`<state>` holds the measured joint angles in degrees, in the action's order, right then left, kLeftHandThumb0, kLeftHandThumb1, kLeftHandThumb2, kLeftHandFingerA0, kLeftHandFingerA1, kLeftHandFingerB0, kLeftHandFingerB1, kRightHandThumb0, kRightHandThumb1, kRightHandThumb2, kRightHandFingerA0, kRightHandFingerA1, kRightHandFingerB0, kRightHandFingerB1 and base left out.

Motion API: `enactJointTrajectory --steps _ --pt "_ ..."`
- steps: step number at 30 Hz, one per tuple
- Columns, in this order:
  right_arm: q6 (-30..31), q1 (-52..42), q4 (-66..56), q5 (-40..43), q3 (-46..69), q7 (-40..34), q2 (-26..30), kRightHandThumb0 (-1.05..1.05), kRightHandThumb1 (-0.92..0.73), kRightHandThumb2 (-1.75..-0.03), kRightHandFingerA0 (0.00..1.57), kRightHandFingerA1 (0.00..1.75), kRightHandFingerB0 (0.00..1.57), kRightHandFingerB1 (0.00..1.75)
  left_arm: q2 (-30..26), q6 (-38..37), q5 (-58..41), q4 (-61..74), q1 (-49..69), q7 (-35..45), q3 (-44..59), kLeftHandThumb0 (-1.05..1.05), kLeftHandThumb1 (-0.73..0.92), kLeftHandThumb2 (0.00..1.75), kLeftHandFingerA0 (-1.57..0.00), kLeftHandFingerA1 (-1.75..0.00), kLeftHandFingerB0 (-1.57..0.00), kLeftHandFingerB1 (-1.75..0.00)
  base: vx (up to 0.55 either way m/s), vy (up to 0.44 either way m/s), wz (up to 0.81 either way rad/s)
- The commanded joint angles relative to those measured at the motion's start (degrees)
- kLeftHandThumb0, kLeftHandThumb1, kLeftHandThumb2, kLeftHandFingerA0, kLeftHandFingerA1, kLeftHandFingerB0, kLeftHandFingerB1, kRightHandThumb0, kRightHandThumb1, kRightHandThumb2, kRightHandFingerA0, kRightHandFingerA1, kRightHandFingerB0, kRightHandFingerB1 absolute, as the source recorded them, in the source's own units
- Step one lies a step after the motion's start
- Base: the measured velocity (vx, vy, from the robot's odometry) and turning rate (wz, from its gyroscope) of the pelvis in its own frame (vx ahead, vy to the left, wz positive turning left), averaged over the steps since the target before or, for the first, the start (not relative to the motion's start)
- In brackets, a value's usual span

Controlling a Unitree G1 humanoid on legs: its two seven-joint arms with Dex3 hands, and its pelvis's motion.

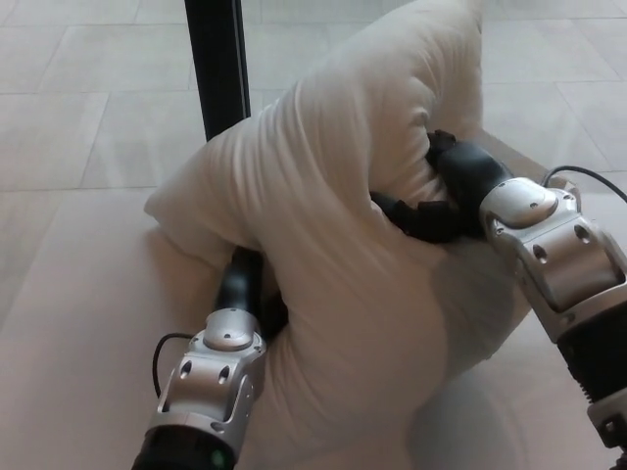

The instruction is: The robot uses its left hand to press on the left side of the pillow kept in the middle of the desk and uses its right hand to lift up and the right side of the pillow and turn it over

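One white pillow (343,264) on the desk (69,323); left hand (257,294) buried underneath, fingers unreadable; right hand (431,201) clutches its raised side.

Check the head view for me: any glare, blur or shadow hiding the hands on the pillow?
Head view: soft, even light, no glare, image sharp. Faint shadow lies under the pillow. The left hand is hidden by a pillow fold, not by darkness; the right hand shows clearly.

White pillow (333,215), black hand (431,201), black post (217,64)
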<state>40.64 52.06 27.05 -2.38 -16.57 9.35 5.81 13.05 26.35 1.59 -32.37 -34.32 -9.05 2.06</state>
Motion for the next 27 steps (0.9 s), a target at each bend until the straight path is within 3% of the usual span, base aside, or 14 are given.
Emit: enactJointTrajectory --steps 1,7,8,9,10,13,15,16,18,19,21,23,25,27 --pt "4.58 -10.49 7.23 5.22 -20.69 17.89 -23.89 -0.57 -0.33 -0.52 0.0 0.56 0.21 0.5 23.13 1.38 -8.52 -9.54 5.95 10.1 -5.82 -0.72 0.42 0.84 -0.34 -0.66 -0.01 -0.18 0.0 0.0 0.0" --pt "4.98 -10.34 6.81 4.17 -21.16 18.11 -23.84 -0.55 -0.35 -0.51 0.03 0.6 0.2 0.47 23.33 0.9 -8.13 -9.78 5.99 10.42 -5.46 -0.77 0.44 0.83 -0.26 -0.65 0.0 -0.11 0.0 0.0 0.0" --pt "5.56 -10.56 6.76 4.45 -20.68 17.95 -24.01 -0.51 -0.35 -0.51 0.0 0.57 0.21 0.48 23.26 0.84 -7.63 -9.56 6.26 10.24 -6.04 -0.72 0.54 0.58 -0.24 -0.62 0.0 -0.25 0.0 0.0 0.0" --pt "5.98 -10.56 6.77 4.49 -20.44 18.01 -24.02 -0.51 -0.35 -0.51 0.01 0.59 0.2 0.48 23.29 0.27 -7.51 -9.74 6.49 10.33 -6.12 -0.77 0.44 0.83 -0.17 -0.6 0.0 -0.11 0.0 0.0 0.0" --pt "5.69 -10.46 7.04 4.04 -20.76 18.24 -23.98 -0.53 -0.29 -0.69 0.03 0.58 0.15 0.52 23.27 0.13 -7.56 -9.73 6.62 10.38 -6.06 -0.68 0.55 0.56 -0.17 -0.56 0.0 -0.27 0.0 0.0 0.0" --pt "4.74 -10.57 7.47 2.95 -21.05 18.21 -23.97 -0.5 -0.35 -0.51 0.06 0.64 0.22 0.45 23.34 0.19 -7.78 -9.6 6.52 10.28 -5.81 -0.66 0.51 0.59 -0.23 -0.6 -0.01 -0.25 0.0 0.0 0.0" --pt "4.37 -10.74 7.84 2.71 -20.36 17.97 -24.04 -0.5 -0.35 -0.51 0.05 0.66 0.22 0.46 23.33 -0.34 -7.58 -10.16 6.04 10.28 -5.76 -0.72 0.45 0.84 -0.26 -0.64 0.0 -0.16 0.0 0.0 0.0" --pt "6.26 -11.03 7.87 3.62 -17.92 16.62 -24.71 -0.47 -0.27 -0.63 0.16 0.71 0.2 0.52 23.09 -1.42 -7.01 -10.89 6.12 10.79 -6.21 -0.71 0.54 0.58 -0.21 -0.62 0.0 -0.28 0.0 0.0 0.0" --pt "6.69 -11.26 7.91 3.95 -16.57 16.28 -24.96 -0.26 -0.13 -0.78 0.18 0.62 0.12 0.56 22.99 -1.81 -6.69 -11.07 6.32 10.77 -6.46 -0.71 0.54 0.57 -0.21 -0.62 0.0 -0.29 0.0 0.0 0.0" --pt "4.96 -11.84 7.58 3.43 -16.99 16.71 -24.41 -0.49 -0.29 -0.67 0.07 0.64 0.16 0.52 22.85 -1.61 -6.55 -10.97 6.54 10.85 -6.7 -0.72 0.43 0.84 -0.26 -0.66 -0.03 -0.19 0.0 0.0 0.0" --pt "5.0 -12.04 8.07 3.69 -15.19 16.12 -24.86 -0.49 -0.28 -0.67 0.04 0.63 0.17 0.53 22.73 -1.47 -6.26 -10.5 6.98 10.68 -7.21 -0.68 0.42 0.85 -0.22 -0.63 -0.01 -0.23 0.0 0.0 0.0" --pt "3.16 -13.07 5.53 4.25 -13.13 14.56 -23.67 -0.52 -0.29 -0.7 0.26 0.7 0.14 0.52 22.58 -1.96 -5.85 -10.05 7.9 10.27 -7.73 -0.68 0.44 0.84 -0.26 -0.65 -0.03 -0.21 0.0 0.0 0.0" --pt "1.74 -13.6 5.52 4.34 -11.47 13.67 -23.4 -0.29 -0.16 -0.81 0.14 0.6 0.1 0.55 22.93 -1.79 -6.68 -9.98 8.4 10.15 -6.82 -0.63 0.43 0.84 -0.35 -0.71 0.0 -0.23 0.0 0.0 0.0" --pt "1.06 -12.81 4.87 5.41 -6.43 10.03 -23.77 -0.59 -0.32 -0.72 0.04 0.6 0.2 0.55 22.31 -3.02 -6.59 -9.8 8.37 10.3 -6.64 -0.62 0.41 0.81 -0.45 -0.76 -0.02 -0.22 0.0 0.0 0.0"
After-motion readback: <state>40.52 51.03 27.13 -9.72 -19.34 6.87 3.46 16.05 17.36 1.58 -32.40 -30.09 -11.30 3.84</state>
